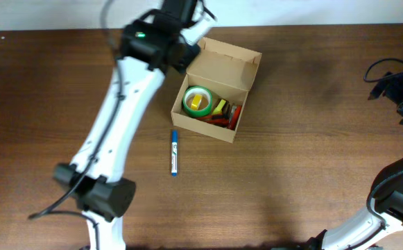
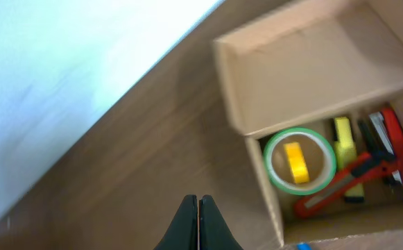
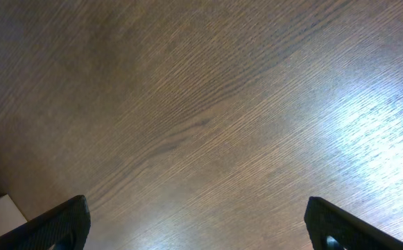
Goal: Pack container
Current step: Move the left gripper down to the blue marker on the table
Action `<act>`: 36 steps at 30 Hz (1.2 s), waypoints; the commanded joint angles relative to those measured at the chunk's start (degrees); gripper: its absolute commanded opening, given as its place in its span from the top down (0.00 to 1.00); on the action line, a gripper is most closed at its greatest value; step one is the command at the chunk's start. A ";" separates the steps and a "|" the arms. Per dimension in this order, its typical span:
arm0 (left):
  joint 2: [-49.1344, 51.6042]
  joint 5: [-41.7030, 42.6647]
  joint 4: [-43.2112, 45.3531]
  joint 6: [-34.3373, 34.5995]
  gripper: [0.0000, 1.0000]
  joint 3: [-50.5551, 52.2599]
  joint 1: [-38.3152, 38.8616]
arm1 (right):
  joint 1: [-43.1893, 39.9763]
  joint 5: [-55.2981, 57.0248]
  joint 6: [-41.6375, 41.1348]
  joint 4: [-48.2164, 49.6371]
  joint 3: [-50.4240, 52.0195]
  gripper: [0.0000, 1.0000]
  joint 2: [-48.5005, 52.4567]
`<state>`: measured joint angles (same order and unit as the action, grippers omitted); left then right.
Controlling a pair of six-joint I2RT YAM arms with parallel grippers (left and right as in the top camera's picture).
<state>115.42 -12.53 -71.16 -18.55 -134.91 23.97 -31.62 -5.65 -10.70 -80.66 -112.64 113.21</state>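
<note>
Table (image 1: 291, 173): dark brown wood, running from the arms' bases out to a pale far edge.
Pen (image 1: 175, 152): blue, lying flat on the wood by itself, near the container's front left corner but not touching it.
Right pincer (image 3: 198, 229): stretched wide, with nothing between its fingers. It hangs over bare wood at the right edge of the table, well apart from the container.
Container (image 1: 202, 128): a brown cardboard box standing on the table about midway across, turned a little askew, its top open.
Tape roll (image 2: 271, 167): a green ring lying flat in the left end of the container, with a small yellow piece (image 2: 296, 163) inside its hole.
Cutter (image 2: 340, 184): red, lying aslant in the container just beside the roll, among other yellow and red bits too crowded to tell apart.
Lid (image 1: 223, 67): a hinged flap standing up along the container's far side, its plain inner face showing.
Left pincer (image 2: 198, 208): fingers pressed flat together and holding nothing, above bare wood just beside the container's far left corner. The tips do not touch the wood.
</note>
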 commanded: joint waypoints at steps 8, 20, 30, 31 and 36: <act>-5.40 1.99 -6.23 14.69 0.97 8.57 -5.03 | 0.04 0.28 -0.24 0.13 0.20 0.01 0.52; -17.97 1.27 0.15 24.55 0.78 48.37 -4.76 | 0.04 0.28 -0.24 0.13 0.20 0.01 0.52; -20.65 8.39 19.06 29.24 0.43 68.57 -0.37 | 0.04 0.28 -0.24 0.13 0.20 0.01 0.52; -20.61 9.33 20.65 29.29 0.38 69.40 -0.17 | 0.04 0.28 -0.24 0.13 0.20 0.01 0.52; -20.28 10.03 25.53 30.93 0.34 71.41 0.07 | 0.04 0.28 -0.24 0.13 0.20 0.01 0.52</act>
<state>96.95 -4.36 -46.65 10.39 -64.25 23.90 -31.62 -5.50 -10.72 -80.66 -112.60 113.21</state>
